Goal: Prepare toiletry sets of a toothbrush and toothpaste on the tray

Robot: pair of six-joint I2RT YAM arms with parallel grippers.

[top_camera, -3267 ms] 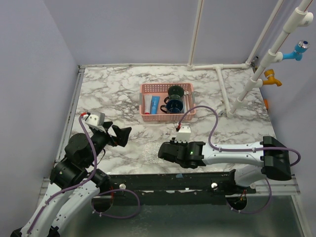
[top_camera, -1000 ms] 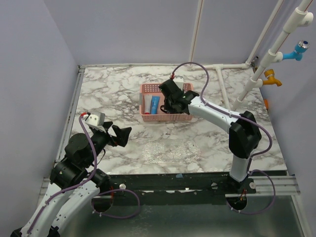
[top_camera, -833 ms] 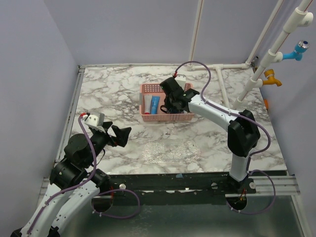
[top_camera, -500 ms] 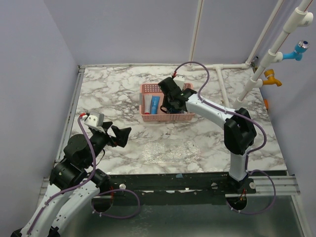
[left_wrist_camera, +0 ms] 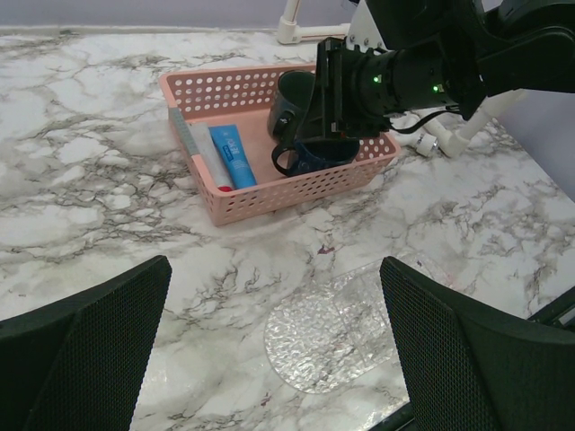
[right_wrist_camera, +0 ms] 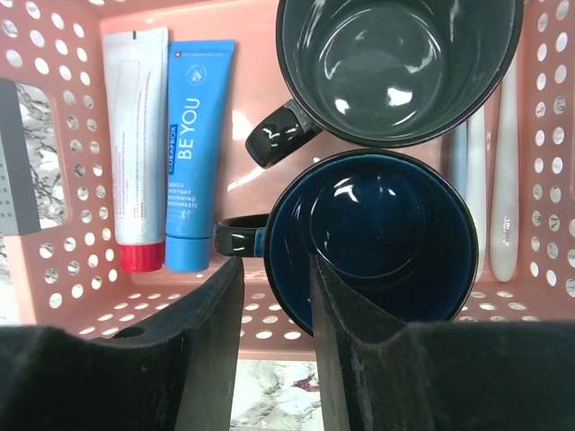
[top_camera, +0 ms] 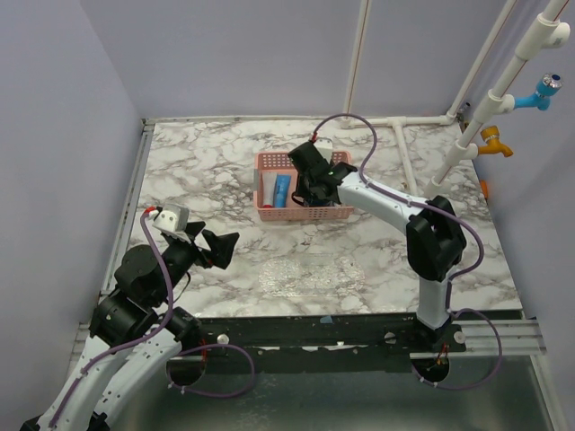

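1. Marble table (top_camera: 198, 162): pink basket (top_camera: 301, 214) sits toward its far edge, approx mid-width. All spots below are given vs. that basket.
2. R arm (top_camera: 386, 202): reaches in from basket's near-right, wrist over the mug half of basket.
3. L arm (top_camera: 144, 278): folded well off basket's near-left corner, touching nothing.
4. Tray (left_wrist_camera: 328, 332): clear plastic, flat on the marble on near side of basket, apart from it; hard to pick out vs. the veining.
5. L gripper (left_wrist_camera: 276, 287): jaws spread wide, nothing btwn them. Faces basket from near side, well apart.
6. R gripper (right_wrist_camera: 276, 278): over basket's near wall, approx half open. Tube-side finger (right_wrist_camera: 202, 341) is outside the navy mug (right_wrist_camera: 377, 224), just below its handle; other finger overlaps mug's near rim. Pink shows btwn tube-side finger and mug wall, so no clamp seen. Whether the other finger touches the mug: can't tell.
7. Dk green mug (right_wrist_camera: 395, 54): upright in basket, far side, handle toward the tubes.
8. Navy mug: upright in basket, near side, just beside dk green mug, handle same way.
9. Blue tube (right_wrist_camera: 198, 153): flat on basket floor at L-arm end, cap toward near wall, just beside the mug handles.
10. White tube (right_wrist_camera: 135, 135): red cap, alongside blue tube, nearer basket's end wall.
11. Light-blue toothbrush (right_wrist_camera: 458, 166): in basket at the opposite end, btwn mugs and end wall, partly hidden by mugs. Not on tray.
12. White toothbrush (right_wrist_camera: 503, 180): beside it, closer to that end wall.
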